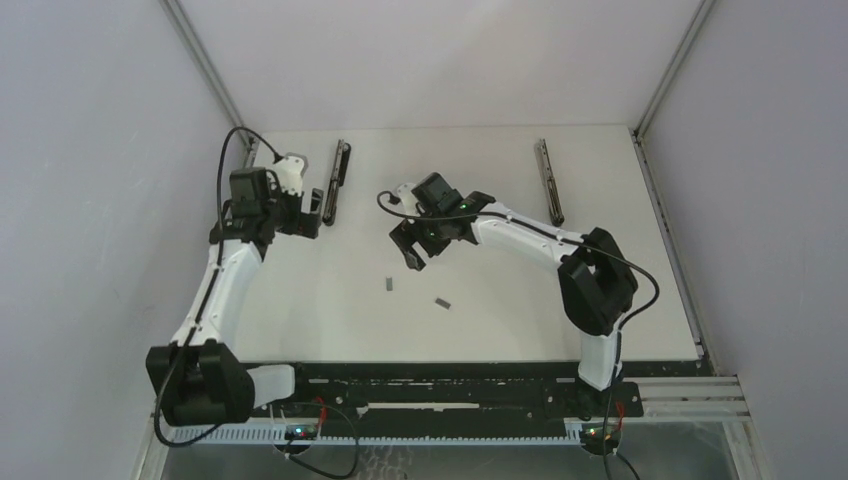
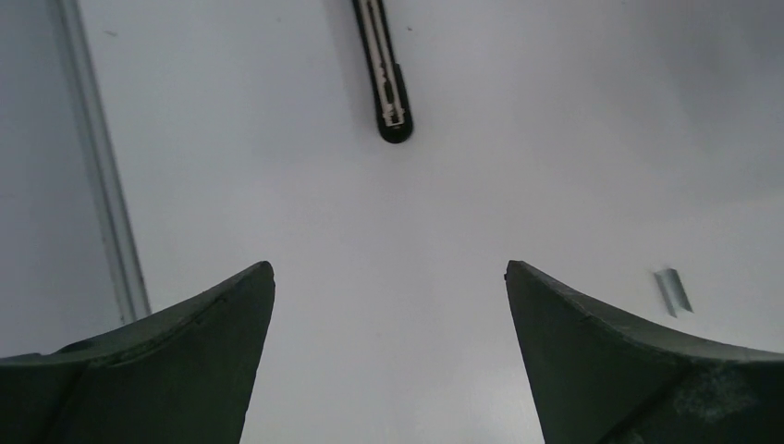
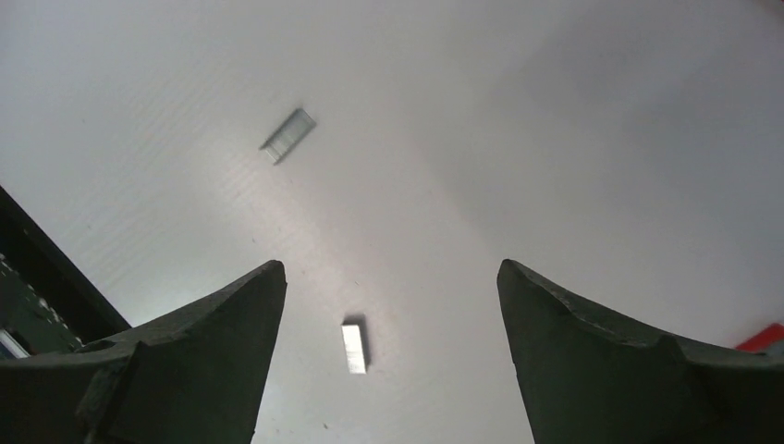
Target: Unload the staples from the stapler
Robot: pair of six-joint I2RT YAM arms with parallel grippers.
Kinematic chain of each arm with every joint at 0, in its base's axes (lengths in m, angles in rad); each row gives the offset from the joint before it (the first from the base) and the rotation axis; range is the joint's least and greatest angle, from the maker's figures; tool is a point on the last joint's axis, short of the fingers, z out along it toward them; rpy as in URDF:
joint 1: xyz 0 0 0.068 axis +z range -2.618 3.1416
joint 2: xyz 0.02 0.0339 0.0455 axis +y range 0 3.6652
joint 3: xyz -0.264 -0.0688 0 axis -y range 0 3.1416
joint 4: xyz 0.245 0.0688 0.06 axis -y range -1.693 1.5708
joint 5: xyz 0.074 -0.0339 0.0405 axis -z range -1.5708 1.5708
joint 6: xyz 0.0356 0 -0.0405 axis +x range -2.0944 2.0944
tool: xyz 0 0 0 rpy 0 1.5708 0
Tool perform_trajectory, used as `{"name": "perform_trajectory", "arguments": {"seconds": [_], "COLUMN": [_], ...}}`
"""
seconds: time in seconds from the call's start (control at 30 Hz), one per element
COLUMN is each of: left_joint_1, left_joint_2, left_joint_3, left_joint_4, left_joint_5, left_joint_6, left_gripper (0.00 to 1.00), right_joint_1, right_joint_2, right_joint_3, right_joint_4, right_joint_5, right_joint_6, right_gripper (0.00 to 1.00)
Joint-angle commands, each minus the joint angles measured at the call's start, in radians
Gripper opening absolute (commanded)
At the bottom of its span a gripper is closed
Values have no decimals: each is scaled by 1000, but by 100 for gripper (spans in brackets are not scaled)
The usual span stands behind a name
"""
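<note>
Hovering with fingers spread, the left pincer (image 2: 388, 268) faces the near end of the left stapler (image 2: 385, 83), which lies opened lengthwise ahead; whether its track is empty, I cannot tell. The staples (image 3: 354, 347) lie loose on the bench (image 3: 555, 139), one strip showing between the fingers of the right pincer (image 3: 388, 266), equally spread and nearer; the right stapler (image 1: 548, 180) lies well apart.

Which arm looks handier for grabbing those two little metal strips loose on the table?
Probably the right: the right end effector, open, hangs near both staples; the left end effector sits farther off, beside a stapler.
</note>
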Motion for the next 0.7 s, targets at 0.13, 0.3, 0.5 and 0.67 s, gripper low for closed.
{"name": "perform_trajectory", "arguments": {"seconds": [0.13,0.3,0.5,0.67], "left_joint_1": [-2,-1,-1,-1], "left_joint_2": [-178,-224,-232,-232], "left_joint_3": [-145,-178,-193,-197], "left_joint_4": [179,216,230,236], "left_joint_5": [-243,-261,-270,-274], "left_joint_6": [-42,-35,-33,-34], "left_gripper": [100,100,100,100], "right_joint_1": [61,91,97,98], "right_joint_2": [128,198,254,297], "right_joint_3": [130,176,225,260], "right_joint_4": [14,2,-8,-23], "right_joint_5": [12,13,-11,-14], "right_joint_6": [243,282,300,303], "right_gripper": [77,70,60,54]}}
